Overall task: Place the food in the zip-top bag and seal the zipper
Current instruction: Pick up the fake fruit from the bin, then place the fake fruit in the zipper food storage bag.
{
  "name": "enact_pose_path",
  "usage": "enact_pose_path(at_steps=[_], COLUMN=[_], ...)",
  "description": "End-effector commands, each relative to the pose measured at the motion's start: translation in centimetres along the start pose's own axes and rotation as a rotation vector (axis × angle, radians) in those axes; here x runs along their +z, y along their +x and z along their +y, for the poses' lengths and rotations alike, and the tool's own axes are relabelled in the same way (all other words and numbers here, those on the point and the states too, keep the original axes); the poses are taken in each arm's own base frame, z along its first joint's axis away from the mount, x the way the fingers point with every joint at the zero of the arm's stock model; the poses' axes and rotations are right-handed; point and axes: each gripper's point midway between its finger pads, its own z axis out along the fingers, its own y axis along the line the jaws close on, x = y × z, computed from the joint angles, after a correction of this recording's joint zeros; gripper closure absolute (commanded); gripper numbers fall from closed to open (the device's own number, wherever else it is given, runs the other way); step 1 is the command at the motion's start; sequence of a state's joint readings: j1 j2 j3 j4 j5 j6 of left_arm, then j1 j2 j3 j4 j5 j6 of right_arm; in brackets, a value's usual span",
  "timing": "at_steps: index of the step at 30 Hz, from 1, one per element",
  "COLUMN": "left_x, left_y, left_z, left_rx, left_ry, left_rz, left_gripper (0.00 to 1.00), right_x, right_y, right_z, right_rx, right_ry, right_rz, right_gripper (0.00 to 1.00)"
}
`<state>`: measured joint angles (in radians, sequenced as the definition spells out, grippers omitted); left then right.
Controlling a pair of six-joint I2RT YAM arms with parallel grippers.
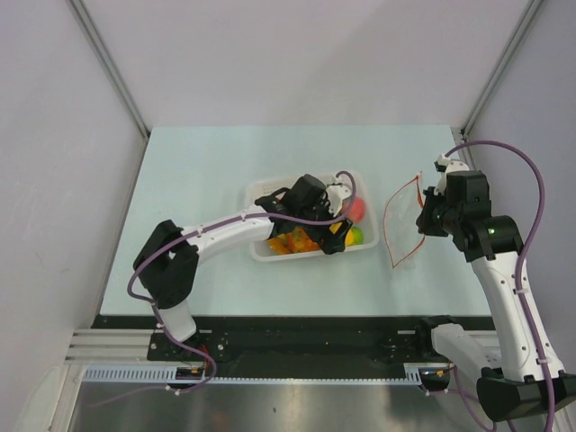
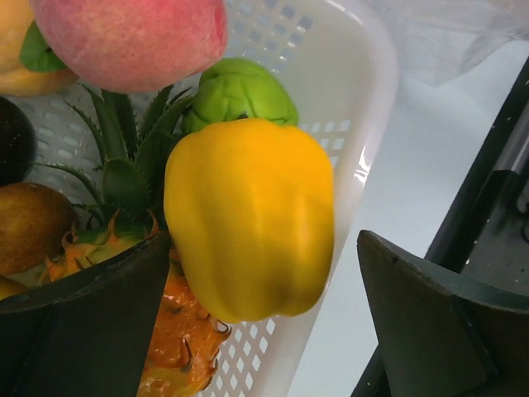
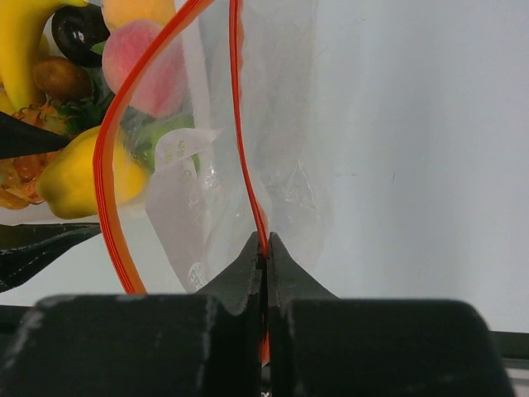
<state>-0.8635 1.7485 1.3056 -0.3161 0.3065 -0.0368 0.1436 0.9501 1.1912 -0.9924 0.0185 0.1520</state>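
Note:
The food lies in a white perforated basket (image 1: pixel 261 247). My left gripper (image 1: pixel 335 236) hangs over the basket's right end, open. In the left wrist view a yellow pepper (image 2: pixel 248 215) sits between the spread fingers (image 2: pixel 83 322), with a gap to the right finger. Beside it are an orange pineapple (image 2: pixel 178 339), a green fruit (image 2: pixel 240 91) and a pink peach (image 2: pixel 132 37). The zip-top bag (image 1: pixel 402 229) is to the right of the basket, its mouth held open. My right gripper (image 3: pixel 265 244) is shut on one side of the red-orange zipper (image 3: pixel 240 124).
The basket's front wall (image 2: pixel 347 99) runs between the left gripper's fingers. A banana (image 3: pixel 21 50) and dark fruits show to the left of the bag's mouth in the right wrist view. A black rail (image 1: pixel 306 335) lines the table's near edge. Grey walls enclose three sides.

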Motion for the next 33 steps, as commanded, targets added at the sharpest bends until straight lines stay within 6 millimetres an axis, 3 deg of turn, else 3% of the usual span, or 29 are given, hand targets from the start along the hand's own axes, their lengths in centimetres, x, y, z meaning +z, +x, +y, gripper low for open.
enact_pose_path(at_steps=[1,7,10,12,14,22,24,26,30,31,33], left_x=[-0.4,0.2,-0.5,-2.0,-3.3,-13.4,-14.8,-14.9,-12.0,-10.1,-8.9], left_y=[-2.1,-2.6,-3.8,-5.5,-6.9,-15.4,-16.9,-17.7,-17.4,-17.0,-17.4], left_z=[0.5,1.1,1.0,-0.1,-0.7,-6.0,-7.8,-9.3,-12.4,-12.0,-12.2], left_rx=[0.043,0.025,0.006,0.004,0.010,0.032,0.037,0.037,0.040,0.017,-0.019], left_ry=[-0.040,-0.051,-0.027,0.021,0.043,0.147,0.181,0.211,0.259,0.242,0.238], left_rz=[-0.041,-0.028,-0.059,-0.106,-0.155,-0.522,-0.578,-0.582,-0.532,-0.503,-0.489], left_gripper=[0.06,0.21,0.36,0.48,0.53,0.63,0.65,0.66,0.66,0.68,0.68], right_x=[0.7,1.7,1.8,1.8,1.8,2.3,2.4,2.5,2.5,2.4,2.2], right_y=[0.2,-0.1,-0.4,-0.5,-0.6,-0.1,-0.1,-0.1,-0.2,-0.2,-0.3], right_z=[0.2,1.2,1.4,1.5,1.7,1.9,2.1,2.3,3.0,3.2,3.2], right_rx=[0.064,0.078,0.073,0.071,0.072,0.084,0.086,0.091,0.096,0.102,0.110], right_ry=[0.001,-0.045,-0.051,-0.059,-0.068,-0.084,-0.097,-0.106,-0.147,-0.154,-0.165], right_rz=[0.013,0.032,0.030,0.029,0.028,0.038,0.038,0.039,0.045,0.045,0.043], right_gripper=[1.00,1.00,1.00,1.00,1.00,1.00,1.00,1.00,1.00,1.00,1.00])
